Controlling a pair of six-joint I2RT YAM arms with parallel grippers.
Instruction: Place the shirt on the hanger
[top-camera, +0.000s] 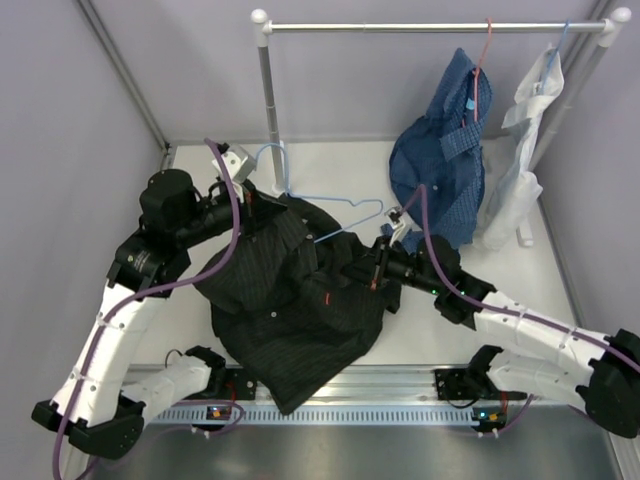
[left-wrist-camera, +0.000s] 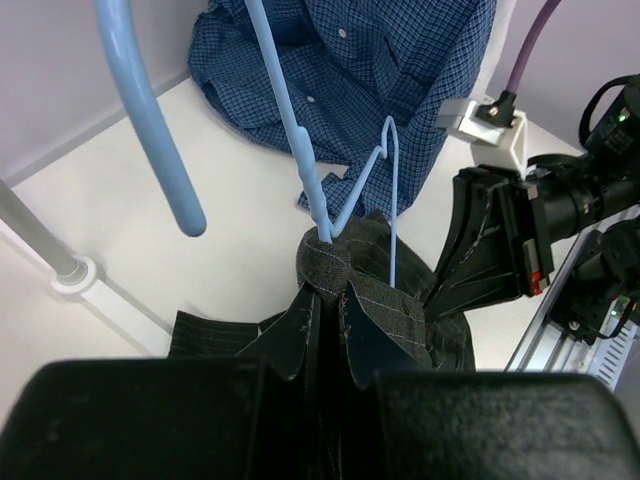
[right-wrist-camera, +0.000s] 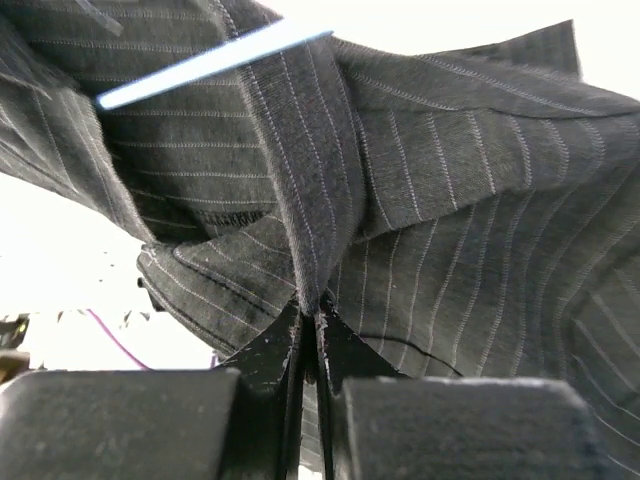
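Observation:
The black pinstriped shirt (top-camera: 290, 310) is held up between both arms and drapes down to the table's front rail. The light-blue wire hanger (top-camera: 330, 205) runs from its hook near the rack post into the shirt's top. My left gripper (top-camera: 252, 212) is shut on a bunch of the shirt (left-wrist-camera: 345, 275) beside the hanger wire (left-wrist-camera: 300, 140). My right gripper (top-camera: 375, 268) is shut on a fold of the shirt (right-wrist-camera: 320, 230), with a piece of the hanger (right-wrist-camera: 210, 62) showing above it.
A metal clothes rack (top-camera: 430, 27) stands at the back, its post (top-camera: 270, 110) near the hanger hook. A blue checked shirt (top-camera: 440, 160) on a red-pink hanger (top-camera: 482, 60) and a white garment (top-camera: 520, 150) hang at the right.

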